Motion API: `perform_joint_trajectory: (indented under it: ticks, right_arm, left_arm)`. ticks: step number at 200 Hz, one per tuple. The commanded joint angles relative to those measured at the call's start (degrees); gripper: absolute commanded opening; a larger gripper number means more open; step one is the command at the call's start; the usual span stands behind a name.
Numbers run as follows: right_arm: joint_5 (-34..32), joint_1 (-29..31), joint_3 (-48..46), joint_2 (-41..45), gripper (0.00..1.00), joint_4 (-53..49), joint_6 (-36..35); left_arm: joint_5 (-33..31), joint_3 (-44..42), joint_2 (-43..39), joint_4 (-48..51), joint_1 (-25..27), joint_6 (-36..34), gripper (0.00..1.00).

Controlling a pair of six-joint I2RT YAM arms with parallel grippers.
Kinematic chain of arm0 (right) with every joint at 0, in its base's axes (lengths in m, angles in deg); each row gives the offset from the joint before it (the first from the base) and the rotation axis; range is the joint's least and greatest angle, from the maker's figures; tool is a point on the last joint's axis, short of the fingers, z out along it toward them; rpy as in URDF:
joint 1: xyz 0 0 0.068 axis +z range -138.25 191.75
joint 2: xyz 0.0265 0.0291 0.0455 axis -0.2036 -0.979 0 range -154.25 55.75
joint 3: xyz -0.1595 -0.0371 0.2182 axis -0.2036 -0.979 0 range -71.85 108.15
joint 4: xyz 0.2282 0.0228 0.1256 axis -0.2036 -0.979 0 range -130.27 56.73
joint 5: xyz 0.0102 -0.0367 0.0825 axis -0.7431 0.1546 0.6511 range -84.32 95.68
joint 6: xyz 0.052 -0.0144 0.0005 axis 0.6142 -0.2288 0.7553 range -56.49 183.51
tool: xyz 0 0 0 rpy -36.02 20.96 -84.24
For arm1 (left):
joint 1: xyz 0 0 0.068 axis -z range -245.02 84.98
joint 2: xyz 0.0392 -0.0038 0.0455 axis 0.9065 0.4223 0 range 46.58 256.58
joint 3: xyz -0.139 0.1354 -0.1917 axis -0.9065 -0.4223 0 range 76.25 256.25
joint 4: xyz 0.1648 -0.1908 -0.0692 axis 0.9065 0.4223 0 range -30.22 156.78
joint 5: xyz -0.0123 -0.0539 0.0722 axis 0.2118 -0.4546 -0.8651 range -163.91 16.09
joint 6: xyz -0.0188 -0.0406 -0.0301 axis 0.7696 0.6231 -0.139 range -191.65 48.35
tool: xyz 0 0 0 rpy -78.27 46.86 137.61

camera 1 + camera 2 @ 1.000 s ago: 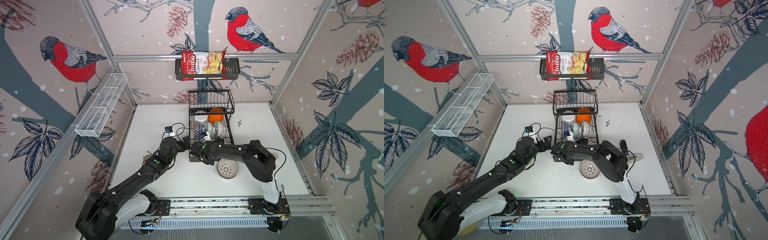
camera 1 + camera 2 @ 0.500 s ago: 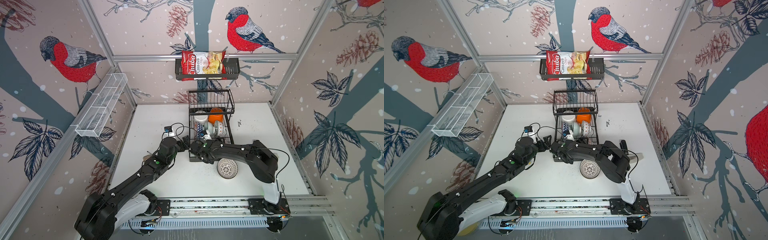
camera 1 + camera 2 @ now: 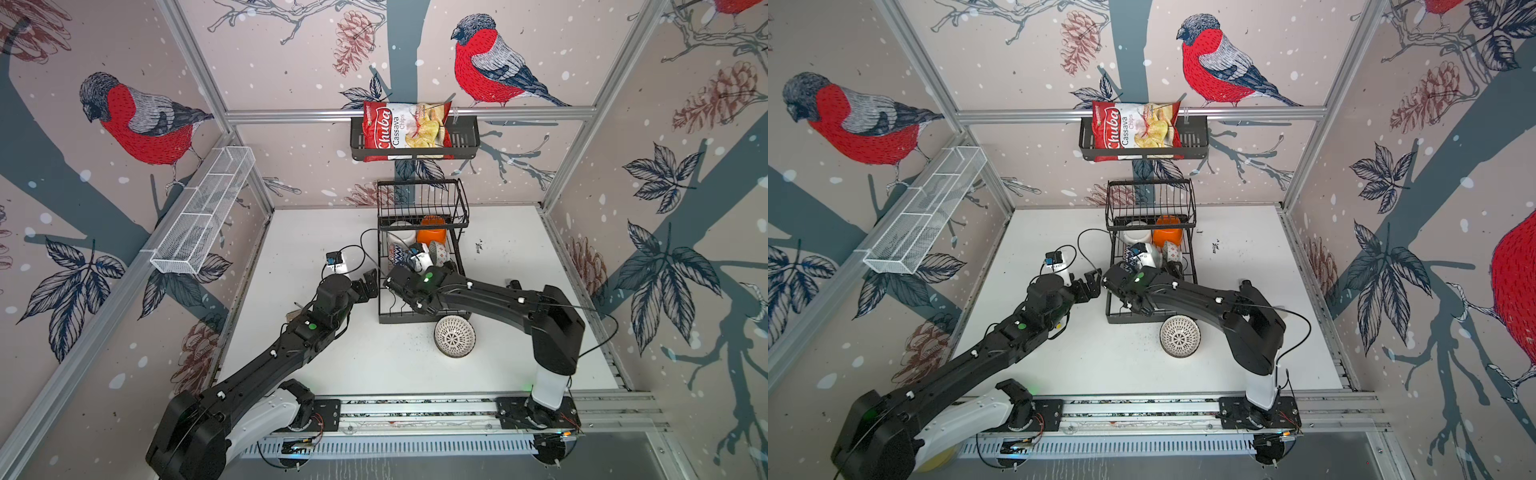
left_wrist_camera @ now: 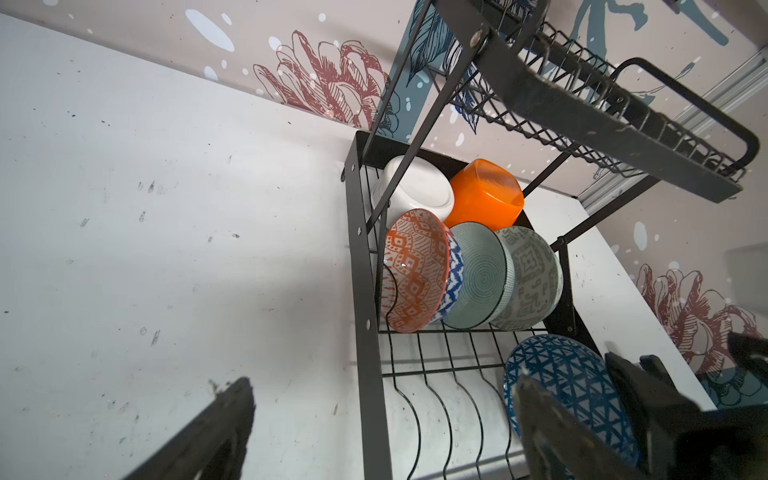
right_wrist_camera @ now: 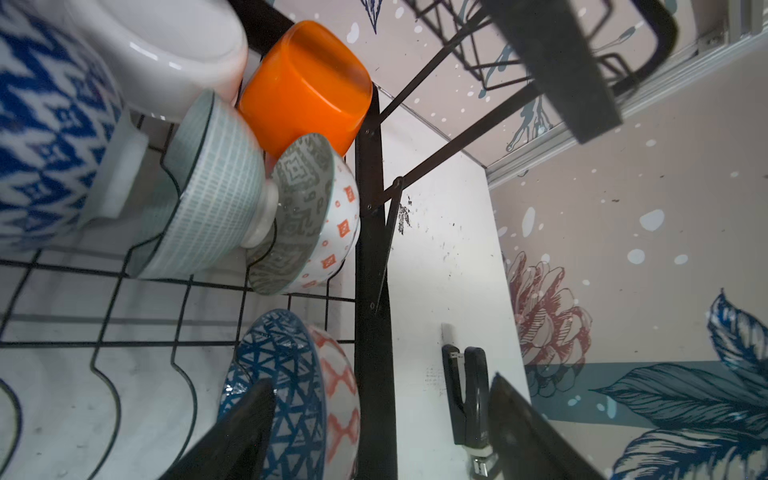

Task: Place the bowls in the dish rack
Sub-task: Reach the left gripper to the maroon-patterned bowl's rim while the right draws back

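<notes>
The black dish rack stands at the table's middle back. In the left wrist view its tray holds a white bowl, an orange bowl, a red-patterned bowl, a green bowl and a grey-patterned bowl. A blue-triangle bowl stands on edge by the rack's side rail. My right gripper is open, its fingers wide on either side of that bowl and the rail. My left gripper is open and empty beside the rack's left side. A white lattice bowl lies on the table by the rack's front corner.
A black stapler lies on the table right of the rack. A wall basket holding a chips bag hangs above the rack. A white mesh shelf runs along the left wall. The rack's raised basket tier overhangs the bowls.
My right gripper's jaws have spread apart round the blue-triangle bowl, and its wrist has risen slightly over the rack. The left arm has stayed put.
</notes>
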Motion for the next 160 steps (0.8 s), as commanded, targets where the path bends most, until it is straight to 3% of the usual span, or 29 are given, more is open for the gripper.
perform_joint_trajectory:
  ticks: [1, 50, 104, 160]
  right_arm:
    - [3.3, -0.8, -0.2, 2.9, 0.82, 2.6, 0.0]
    - [11.4, -4.7, -3.1, 9.7, 0.83, 8.4, -1.7]
    - [20.5, -10.8, -9.0, 17.1, 0.85, 15.7, -2.5]
    - [22.0, -15.2, -12.7, 21.5, 0.86, 18.3, -3.3]
  left_arm:
    - [-0.2, 0.7, -0.3, 0.3, -0.1, -0.1, 0.96]
    - [3.3, 2.7, 1.2, 2.9, -0.1, -2.4, 0.97]
    - [16.2, 6.0, 7.0, 5.1, 1.0, -4.8, 0.93]
    - [10.0, 15.3, 16.6, 16.5, 12.7, -4.1, 0.89]
